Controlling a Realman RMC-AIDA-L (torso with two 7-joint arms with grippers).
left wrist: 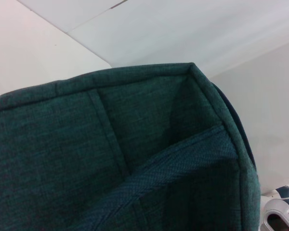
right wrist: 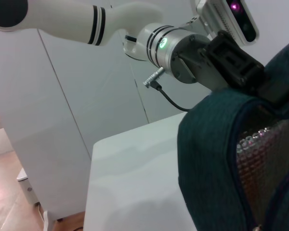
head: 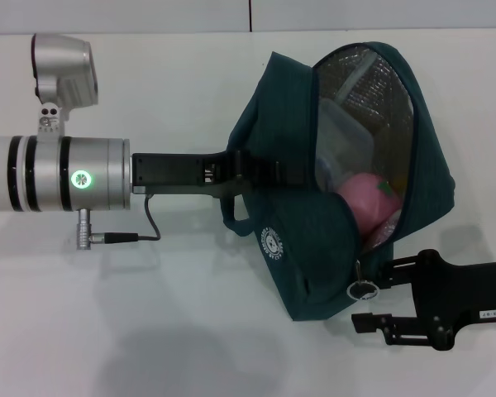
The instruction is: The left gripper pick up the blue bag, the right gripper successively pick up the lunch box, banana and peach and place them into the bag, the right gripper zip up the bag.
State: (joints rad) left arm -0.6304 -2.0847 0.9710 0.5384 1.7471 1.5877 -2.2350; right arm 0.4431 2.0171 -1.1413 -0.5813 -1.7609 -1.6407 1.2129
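Bag status: blue bag (head: 306, 240) held up above white table (head: 149, 331), mouth wide open, silver foil lining (head: 368, 91) exposed. Left gripper (head: 260, 175) reaches in from robot's left and is clamped on bag's handle/edge fabric at mid-height. Inside bag: lunch box (head: 343, 136) against lining, peach (head: 368, 198) just below it, sliver of yellow-orange banana (head: 397, 180) beside peach. Right gripper (head: 372, 302) sits at bag's lower right corner, next to zipper ring pull (head: 363, 289); fingers are wide apart. Left wrist view: mostly bag's teal fabric (left wrist: 111, 159) close up.
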